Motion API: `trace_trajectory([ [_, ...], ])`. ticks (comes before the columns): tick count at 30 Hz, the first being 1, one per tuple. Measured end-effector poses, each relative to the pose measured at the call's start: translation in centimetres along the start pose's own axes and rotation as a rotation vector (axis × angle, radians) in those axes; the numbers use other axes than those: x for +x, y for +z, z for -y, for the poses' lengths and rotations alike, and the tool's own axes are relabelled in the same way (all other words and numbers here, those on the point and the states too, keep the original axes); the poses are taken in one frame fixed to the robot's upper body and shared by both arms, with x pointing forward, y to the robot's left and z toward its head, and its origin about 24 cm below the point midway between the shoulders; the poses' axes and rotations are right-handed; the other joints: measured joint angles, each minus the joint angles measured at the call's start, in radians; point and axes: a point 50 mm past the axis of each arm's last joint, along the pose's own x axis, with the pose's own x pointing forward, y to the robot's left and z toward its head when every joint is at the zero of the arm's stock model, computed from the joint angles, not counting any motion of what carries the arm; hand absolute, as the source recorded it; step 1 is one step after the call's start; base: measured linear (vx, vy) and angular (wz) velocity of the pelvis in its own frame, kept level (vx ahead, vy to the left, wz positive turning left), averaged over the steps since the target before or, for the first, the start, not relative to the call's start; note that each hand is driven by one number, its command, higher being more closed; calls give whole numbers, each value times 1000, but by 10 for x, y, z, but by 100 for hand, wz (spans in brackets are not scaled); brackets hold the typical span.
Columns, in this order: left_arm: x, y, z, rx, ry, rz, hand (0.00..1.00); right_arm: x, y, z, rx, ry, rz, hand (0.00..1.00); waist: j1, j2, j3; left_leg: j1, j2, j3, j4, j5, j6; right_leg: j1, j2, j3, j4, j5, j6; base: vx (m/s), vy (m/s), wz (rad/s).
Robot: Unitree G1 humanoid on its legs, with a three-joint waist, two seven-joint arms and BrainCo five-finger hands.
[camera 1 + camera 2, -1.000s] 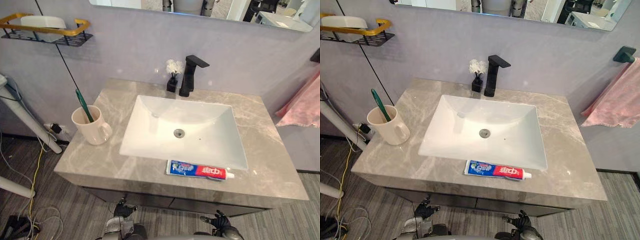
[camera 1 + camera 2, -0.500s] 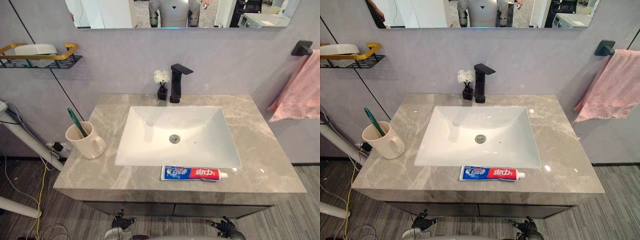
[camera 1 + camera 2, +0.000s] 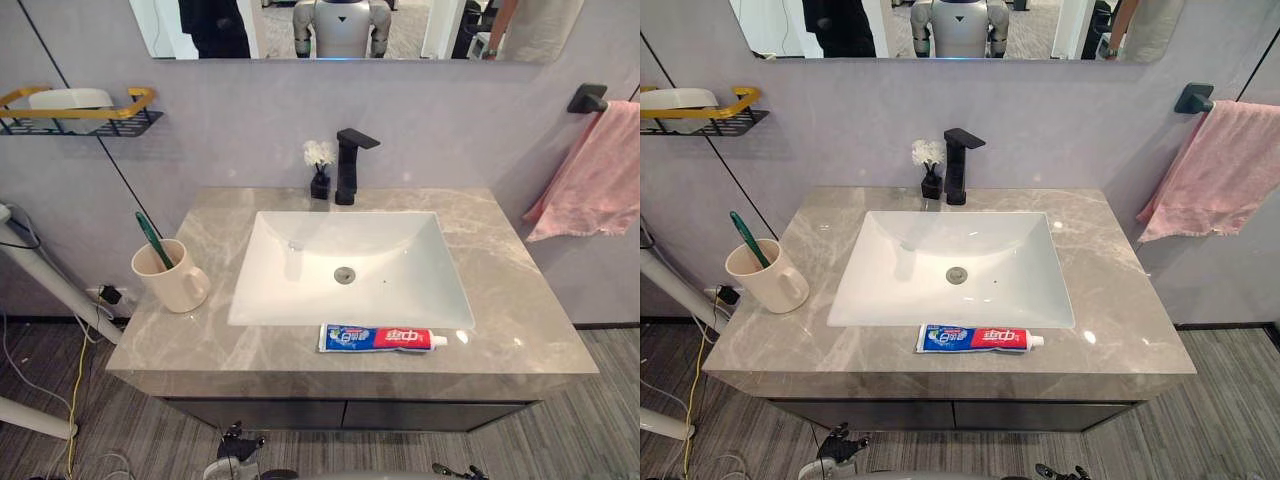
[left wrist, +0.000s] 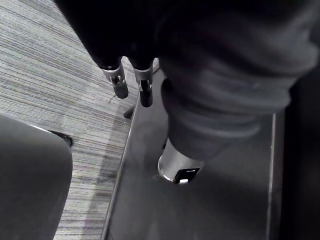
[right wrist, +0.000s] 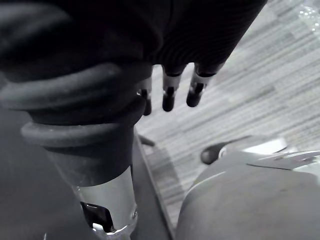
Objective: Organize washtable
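One toothpaste (image 3: 380,338) fronts sink (image 3: 300,275); perhaps flowers (image 3: 319,153) behind.

Print turns up on just one thing: the tube (image 3: 380,338), lying on the counter (image 3: 520,300) just in front of the sink (image 3: 290,270). The half toward its cap is red and carries large white characters. The other half is blue and white, with smaller lettering and a roundish mark. Both stereo views show this print, and the large characters read 中华, but the smaller lettering is too small to read character by character, so no word, number or sign in it can be read with certainty
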Motion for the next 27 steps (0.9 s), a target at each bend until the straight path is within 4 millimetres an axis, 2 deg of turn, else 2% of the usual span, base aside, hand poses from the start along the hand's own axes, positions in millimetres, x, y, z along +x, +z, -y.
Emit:
trace_trajectory([
  [1,0,0,1,1,-4,0,0,0,1,0,18,-1,8,0,-3,-10,-3,-1,3,3,-2,0,0,-2,2,1,-2,0,0,-1,-23,-5],
  [5,0,-2,1,33,-16,-9,0,1,5,1,94,-2,22,0,-20,0,-2,4,13,9,-20,4,-6,0,6,-2,-15,4,3,32,-10,-1],
  [8,1,-1,1,49,-21,-8,0,1,3,5,103,-12,14,0,-20,5,-1,13,16,8,-36,7,-11,18,10,-12,-39,13,9,85,-13,1],
  [9,1,-1,0,49,-20,-9,0,1,5,8,100,-20,18,0,-20,-3,4,19,16,9,-45,9,-13,21,12,-15,-50,19,13,76,-5,-3],
  [10,1,-1,0,53,-19,-8,0,2,7,10,107,-29,25,0,-20,5,0,24,17,11,-49,12,-16,31,12,-18,-53,19,12,82,-4,-3],
  [11,1,-1,-1,56,-17,-8,0,2,9,12,115,-35,29,0,-22,1,3,29,17,11,-52,12,-16,36,11,-20,-58,20,13,56,-3,-1],
  [12,1,0,-3,59,-13,-8,0,3,13,19,136,-59,39,0,-20,-7,6,36,17,11,-56,12,-16,41,11,-26,-69,25,13,34,0,2],
  [13,1,0,-4,60,-11,-7,0,4,16,23,149,-71,47,0,-20,-1,3,37,17,13,-56,13,-18,44,10,-32,-71,26,14,32,1,0],
  [14,1,0,-6,64,-6,-8,0,5,21,29,165,-91,62,0,-21,-6,6,39,17,14,-58,13,-18,52,10,-37,-79,32,16,33,9,-5],
  [17,1,-2,-17,73,22,-15,0,5,47,60,231,-180,148,0,-21,-8,8,44,16,17,-67,21,-17,51,9,-41,-87,49,13,-8,10,-8],
  [19,0,-4,-25,71,44,-22,0,-1,75,89,273,-268,262,0,-21,-13,11,45,12,24,-79,31,-14,51,1,-41,-99,56,14,-49,16,-5],
  [21,-1,-6,-27,71,52,-27,0,-8,96,104,282,-311,356,0,-24,-17,15,46,10,23,-85,40,-12,50,-2,-44,-99,59,12,-71,12,4],
  [23,-2,-10,-29,59,60,-35,0,-16,112,115,279,-337,433,0,-25,-22,17,46,11,20,-92,50,-14,50,-1,-51,-99,63,8,-87,-15,10],
  [27,-5,-18,-35,38,80,-55,0,-39,148,125,233,-363,621,0,-48,-26,21,47,13,13,-115,65,-14,48,8,-64,-106,70,2,-100,-32,9],
])
